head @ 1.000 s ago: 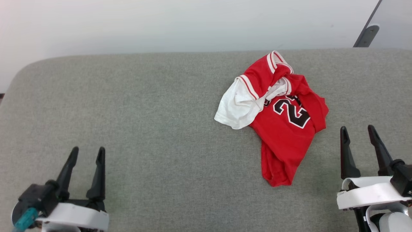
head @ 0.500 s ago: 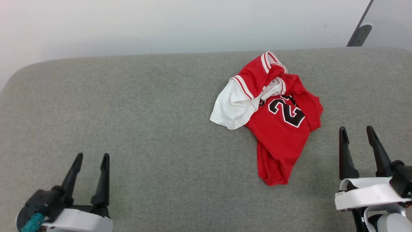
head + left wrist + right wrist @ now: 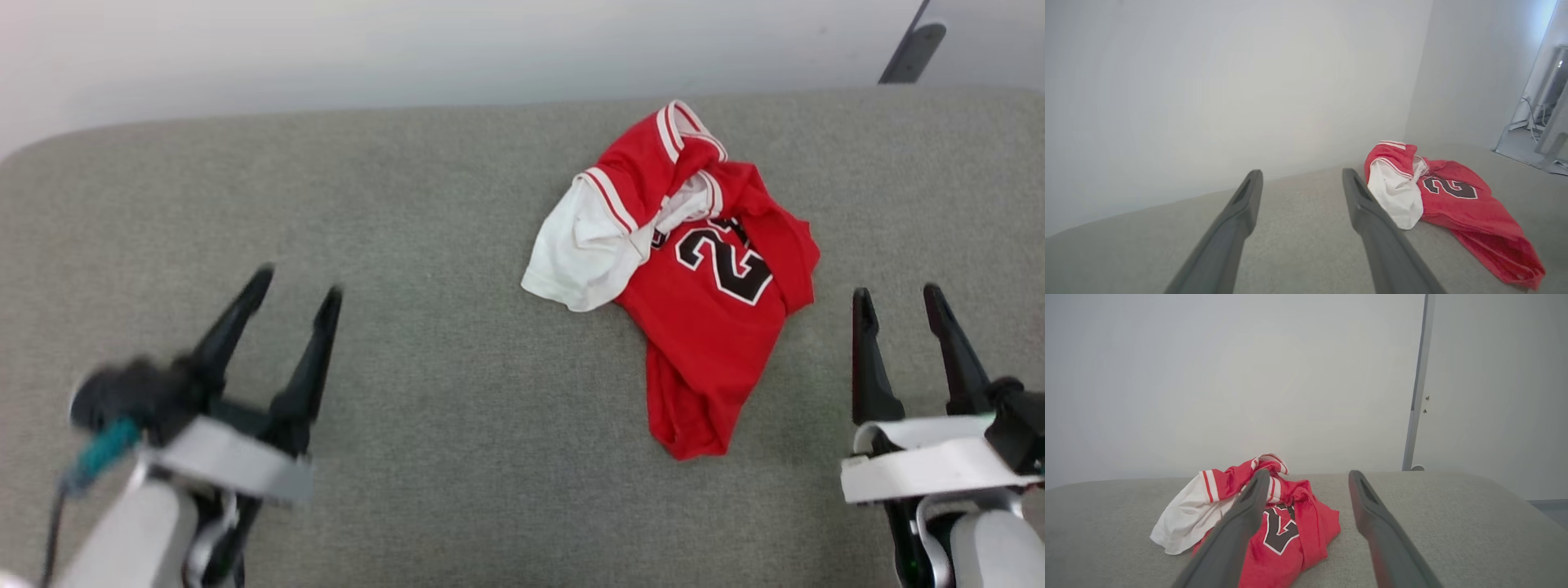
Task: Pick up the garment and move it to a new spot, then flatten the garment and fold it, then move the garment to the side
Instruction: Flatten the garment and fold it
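The garment (image 3: 702,278), a red jersey T-shirt with a white sleeve, striped trim and black numerals, lies crumpled on the grey padded surface (image 3: 441,245), right of centre. My left gripper (image 3: 296,282) is open over the surface at the left, well apart from the shirt. My right gripper (image 3: 896,292) is open just right of the shirt, not touching it. In the left wrist view the garment (image 3: 1453,204) lies to the right beyond the open left gripper (image 3: 1300,173). In the right wrist view the garment (image 3: 1286,526) sits low and left, partly behind my left finger of the open right gripper (image 3: 1309,473).
A pale wall (image 3: 457,49) runs behind the surface's far edge. A grey metal leg (image 3: 910,49) stands at the far right. Bare grey padding stretches between the two grippers and left of the shirt.
My left gripper has risen and moved forward and right toward the middle, blurred with motion. The head camera has shifted, so the shirt sits slightly higher and left. The right gripper keeps its place.
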`<state>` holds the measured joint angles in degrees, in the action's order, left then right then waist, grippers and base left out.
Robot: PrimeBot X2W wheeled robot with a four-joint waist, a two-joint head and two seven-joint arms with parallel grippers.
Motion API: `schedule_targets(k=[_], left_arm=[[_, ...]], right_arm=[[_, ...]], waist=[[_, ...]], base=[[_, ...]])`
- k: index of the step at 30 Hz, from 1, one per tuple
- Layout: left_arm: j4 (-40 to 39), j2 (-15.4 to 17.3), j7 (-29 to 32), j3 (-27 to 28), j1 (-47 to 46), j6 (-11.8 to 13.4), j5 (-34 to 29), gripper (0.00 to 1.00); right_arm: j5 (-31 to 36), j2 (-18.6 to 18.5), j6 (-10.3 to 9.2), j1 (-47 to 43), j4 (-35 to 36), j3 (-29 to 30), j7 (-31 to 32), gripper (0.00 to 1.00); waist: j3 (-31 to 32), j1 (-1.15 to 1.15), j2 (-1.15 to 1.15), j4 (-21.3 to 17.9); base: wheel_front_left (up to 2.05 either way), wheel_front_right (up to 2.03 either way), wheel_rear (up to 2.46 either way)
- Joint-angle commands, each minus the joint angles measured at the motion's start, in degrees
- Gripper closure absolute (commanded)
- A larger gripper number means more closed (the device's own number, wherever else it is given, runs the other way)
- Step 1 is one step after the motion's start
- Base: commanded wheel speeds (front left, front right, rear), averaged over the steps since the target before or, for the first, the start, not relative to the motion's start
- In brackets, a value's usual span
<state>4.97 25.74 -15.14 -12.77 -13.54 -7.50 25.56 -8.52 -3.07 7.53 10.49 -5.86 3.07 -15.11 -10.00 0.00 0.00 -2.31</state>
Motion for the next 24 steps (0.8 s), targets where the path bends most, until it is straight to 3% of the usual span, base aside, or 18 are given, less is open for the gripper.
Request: schedule_targets(k=[1, 2, 3, 7, 10, 18, 24], left_arm=[[0.2, 1.3, 0.5, -2.1, -2.9, 0.0, 1.9, 0.00], [0.3, 4.8, 2.4, -6.0, -8.8, 0.0, 5.3, 0.00], [0.3, 4.8, 2.4, -6.0, -8.8, 0.0, 5.3, 0.00], [0.8, 9.9, 8.2, -13.4, -21.0, 0.1, 11.5, 0.00], [2.6, 12.4, 15.7, -19.2, -29.3, 0.1, 17.7, 0.00], [4.6, 15.4, 38.4, -37.1, -43.5, 0.1, 34.2, 0.00], [4.2, 16.0, 47.2, -45.8, -49.2, 0.1, 40.3, 0.00]], right_arm=[[0.1, 0.1, -0.08, 0.9, 0.2, -0.4, 0.0, 0.00], [-0.3, 0.2, -0.08, 1.9, 0.5, -1.1, 0.0, 0.00], [-0.3, 0.2, -0.08, 1.9, 0.5, -1.1, 0.0, 0.00], [-2.6, 0.2, -0.08, 3.7, 1.0, -2.6, 0.0, 0.00], [-4.1, 0.2, -0.08, 4.5, 1.1, -3.3, 0.0, 0.00], [-7.6, 0.2, -0.08, 5.5, 1.6, -4.3, 0.0, 0.00], [-9.6, 0.2, -0.08, 6.0, 2.1, -4.9, 0.0, 0.00]], waist=[[-1.8, 0.00, 0.00, -1.2], [-3.2, 0.00, 0.00, -2.4], [-3.2, 0.00, 0.00, -2.4], [-6.9, 0.00, 0.00, -5.1], [-9.2, 0.00, 0.00, -7.3], [-13.0, 0.00, 0.00, -12.5], [-14.8, 0.00, 0.00, -15.2]], base=[[0.00, 0.00, 0.00], [0.00, 0.00, 0.00], [0.00, 0.00, 0.00], [0.00, 0.00, 0.00], [0.00, 0.00, 0.00], [0.00, 0.00, 0.00], [0.00, 0.00, 0.00]])
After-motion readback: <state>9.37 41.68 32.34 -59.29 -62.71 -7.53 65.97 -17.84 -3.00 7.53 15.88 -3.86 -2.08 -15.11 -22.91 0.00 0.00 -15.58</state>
